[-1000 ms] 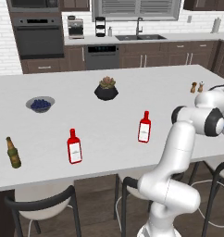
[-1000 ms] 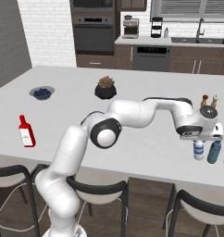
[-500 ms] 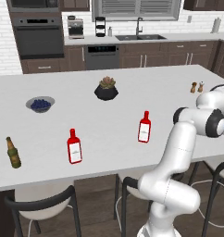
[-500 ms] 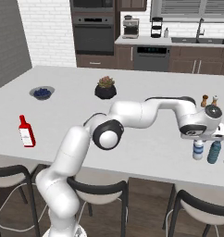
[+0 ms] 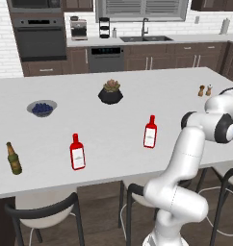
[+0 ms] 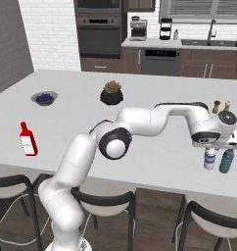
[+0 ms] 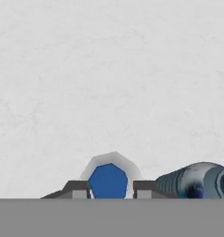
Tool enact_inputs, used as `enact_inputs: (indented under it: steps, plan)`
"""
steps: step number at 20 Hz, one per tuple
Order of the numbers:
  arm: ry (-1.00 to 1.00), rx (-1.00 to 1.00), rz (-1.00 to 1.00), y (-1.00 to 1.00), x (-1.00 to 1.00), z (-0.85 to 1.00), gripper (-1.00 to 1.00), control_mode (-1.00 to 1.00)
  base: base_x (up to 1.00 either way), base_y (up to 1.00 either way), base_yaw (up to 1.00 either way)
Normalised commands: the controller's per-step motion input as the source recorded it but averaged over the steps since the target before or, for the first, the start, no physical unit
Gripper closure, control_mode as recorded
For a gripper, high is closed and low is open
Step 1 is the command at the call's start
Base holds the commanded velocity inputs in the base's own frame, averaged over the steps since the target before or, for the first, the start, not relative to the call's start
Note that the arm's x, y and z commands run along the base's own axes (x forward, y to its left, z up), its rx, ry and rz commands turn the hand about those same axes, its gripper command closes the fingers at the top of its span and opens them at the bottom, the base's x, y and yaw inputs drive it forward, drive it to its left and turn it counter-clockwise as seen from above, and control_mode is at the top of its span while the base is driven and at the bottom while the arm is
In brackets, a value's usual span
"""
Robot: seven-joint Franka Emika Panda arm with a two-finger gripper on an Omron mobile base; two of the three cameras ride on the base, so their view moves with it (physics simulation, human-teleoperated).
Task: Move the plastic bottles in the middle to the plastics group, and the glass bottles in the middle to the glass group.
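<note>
Clear plastic bottle w/ blue cap, blue label (image 6: 209, 159): upright at right end of white island counter (image 6: 154, 157), gripped between the 2 fingertips (image 7: 77, 189) of gripper (image 6: 211, 147), jaws pinched narrow on it. Blue-teal plastic bottle (image 6: 226, 161): just beside, on its right. Red glass bottle, white label (image 5: 150, 131): mid-counter, upright. 2nd identical red bottle (image 5: 77, 152) + dark olive-brown slim bottle (image 5: 13, 158): near left end, front edge.

Clear bottle (image 6: 209, 159) and teal bottle (image 6: 226, 161) stand upright just beside each other at the tabletop's right edge; two red bottles (image 5: 150, 131) (image 5: 77, 152) and an olive bottle (image 5: 13, 158) stand upright
</note>
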Motion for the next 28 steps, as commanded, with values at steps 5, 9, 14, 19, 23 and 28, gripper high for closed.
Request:
enact_inputs:
  steps: [5, 9, 14, 19, 23, 28]
  plan:
    - [0.00, -0.05, 0.00, 0.00, 0.00, 0.25, -1.00, -1.00, 0.00, 0.00, 0.00]
    - [0.00, -0.01, 0.00, 0.00, 0.00, 0.46, -1.00, -1.00, 0.00, 0.00, 0.00]
    - [-0.03, -0.01, 0.00, 0.14, -0.23, 0.54, -1.00, -1.00, 0.00, 0.00, 0.00]
    - [-0.03, -0.02, 0.04, 0.39, -0.48, 0.22, -1.00, -1.00, 0.00, 0.00, 0.00]
    - [0.00, 0.00, 0.04, 0.55, -0.14, 0.00, -1.00, -1.00, 0.00, 0.00, 0.00]
    - [0.00, -0.03, 0.07, 1.00, -0.12, 0.05, -1.00, -1.00, 0.00, 0.00, 0.00]
